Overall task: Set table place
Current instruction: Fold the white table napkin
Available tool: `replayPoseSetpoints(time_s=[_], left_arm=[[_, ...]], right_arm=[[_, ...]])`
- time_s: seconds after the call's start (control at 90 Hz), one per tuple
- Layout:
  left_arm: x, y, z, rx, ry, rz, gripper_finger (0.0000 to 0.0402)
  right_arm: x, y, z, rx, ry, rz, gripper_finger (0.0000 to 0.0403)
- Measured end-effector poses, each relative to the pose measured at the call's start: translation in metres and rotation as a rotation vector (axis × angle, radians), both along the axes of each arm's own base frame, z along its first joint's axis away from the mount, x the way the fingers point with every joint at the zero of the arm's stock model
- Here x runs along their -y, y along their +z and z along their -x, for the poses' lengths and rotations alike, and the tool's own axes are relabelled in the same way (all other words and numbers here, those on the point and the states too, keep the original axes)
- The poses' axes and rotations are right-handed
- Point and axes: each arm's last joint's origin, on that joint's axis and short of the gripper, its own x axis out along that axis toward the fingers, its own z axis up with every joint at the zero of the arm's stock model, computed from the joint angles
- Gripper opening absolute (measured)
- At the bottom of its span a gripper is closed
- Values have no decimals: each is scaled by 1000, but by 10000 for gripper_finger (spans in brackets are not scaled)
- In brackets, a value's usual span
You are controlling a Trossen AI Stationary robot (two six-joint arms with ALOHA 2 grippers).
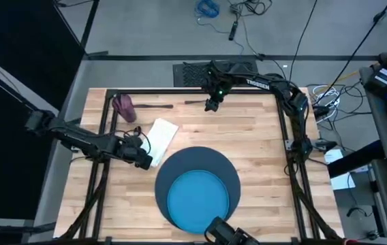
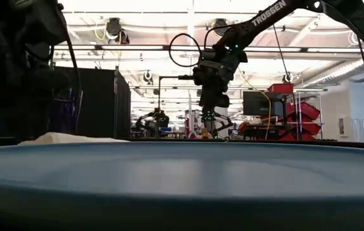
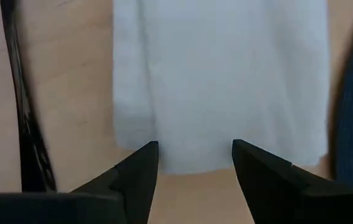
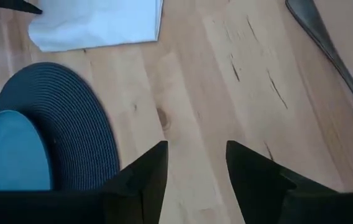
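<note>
A: Left gripper, fingers apart, empty, at the napkin edge. Right gripper, apart, hovers near cutlery.

B: Progress? Plate sits on mat; cutlery, cup remain unplaced.

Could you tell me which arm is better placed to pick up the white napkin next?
Probably the left: the left gripper is open right at the napkin's edge, while the right gripper hovers over the table's far side.

Readable text: one brand name

We read "TROSSEN" in white letters along the right arm in the low view, and the same word, smaller, on that arm in the high view.
</note>
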Motion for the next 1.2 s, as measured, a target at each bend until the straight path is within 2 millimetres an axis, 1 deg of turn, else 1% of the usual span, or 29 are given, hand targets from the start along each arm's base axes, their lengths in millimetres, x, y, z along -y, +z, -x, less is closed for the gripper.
replayPoseSetpoints(time_s=[0.233, 0.311, 0.4, 0.6, 0.778, 0.989, 1.2], left_arm=[[0, 0, 0, -4, -19, -7, 190], [0, 0, 0, -5, -22, -7, 179], [0, 0, 0, -5, -26, -9, 150], [0, 0, 0, -7, -49, -16, 68], [0, 0, 0, -10, -73, -29, 8], [-2, 1, 0, 1, -64, -73, 0], [-3, 8, 2, 56, -71, -96, 0]], right_arm=[[0, 0, 0, 0, 0, 0, 148], [0, 0, 0, 0, 0, 0, 148], [0, 0, 0, 2, 0, 1, 148], [0, 0, 0, 5, 0, 4, 148], [0, 0, 0, 5, 0, 4, 148], [1, 0, -1, 8, 0, 6, 148], [1, 1, -1, 14, -1, 11, 148]])
